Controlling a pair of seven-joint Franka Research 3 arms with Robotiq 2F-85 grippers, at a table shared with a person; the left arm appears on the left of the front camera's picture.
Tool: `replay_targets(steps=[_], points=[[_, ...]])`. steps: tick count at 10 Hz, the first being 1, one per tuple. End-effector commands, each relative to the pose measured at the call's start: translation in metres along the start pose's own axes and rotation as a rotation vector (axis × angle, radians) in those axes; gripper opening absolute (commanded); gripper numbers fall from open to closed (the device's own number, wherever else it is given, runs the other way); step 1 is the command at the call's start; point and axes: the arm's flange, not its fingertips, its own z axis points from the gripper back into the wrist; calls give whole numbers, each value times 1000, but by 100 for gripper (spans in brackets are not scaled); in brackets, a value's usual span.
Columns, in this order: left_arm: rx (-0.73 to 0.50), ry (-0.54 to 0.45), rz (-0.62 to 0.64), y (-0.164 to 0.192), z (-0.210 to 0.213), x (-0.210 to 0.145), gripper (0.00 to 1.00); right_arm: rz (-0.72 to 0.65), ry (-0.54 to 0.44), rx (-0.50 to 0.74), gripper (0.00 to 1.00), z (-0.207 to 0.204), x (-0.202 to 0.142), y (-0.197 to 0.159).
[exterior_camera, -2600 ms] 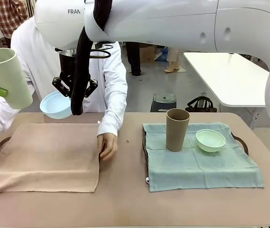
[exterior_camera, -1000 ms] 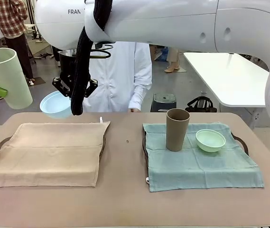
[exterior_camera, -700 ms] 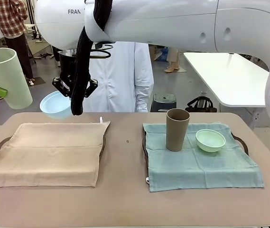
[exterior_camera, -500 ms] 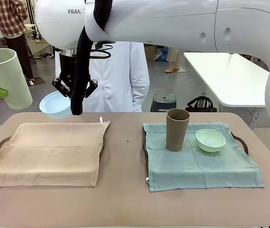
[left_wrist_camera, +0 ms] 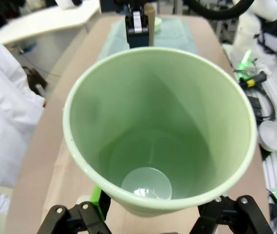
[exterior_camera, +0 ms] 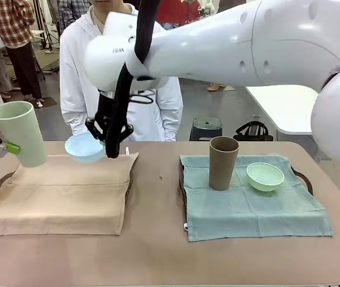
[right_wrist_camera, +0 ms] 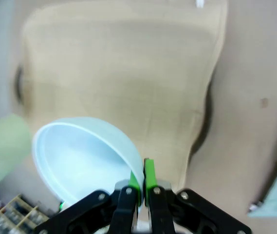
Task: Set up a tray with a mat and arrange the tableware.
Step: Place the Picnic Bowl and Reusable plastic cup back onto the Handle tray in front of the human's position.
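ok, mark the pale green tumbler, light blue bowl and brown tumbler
pale green tumbler (exterior_camera: pixel 19 131), front view, on its side wall
light blue bowl (right_wrist_camera: pixel 75 158), right wrist view, on its inner surface
brown tumbler (exterior_camera: pixel 223 164), front view, on its side wall

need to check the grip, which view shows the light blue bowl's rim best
Right wrist view: the right gripper pinches the light blue bowl by its rim, close up. The front view shows the bowl from the side; the left wrist view has the pale green tumbler instead.
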Motion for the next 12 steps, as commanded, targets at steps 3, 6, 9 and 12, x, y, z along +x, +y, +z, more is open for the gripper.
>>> replay_targets(steps=[3,6,9,12], points=[[-22,-67,28,26,2,-26,84,-25,92,4,5,-47,4,-15],[-54,-59,76,38,-6,-45,84,-25,83,23,5,-55,11,-17],[-17,-32,148,33,-11,-37,84,-33,77,-21,5,-57,11,-18],[-60,-23,111,35,-15,-50,84,-34,77,-21,5,-56,11,-18]])
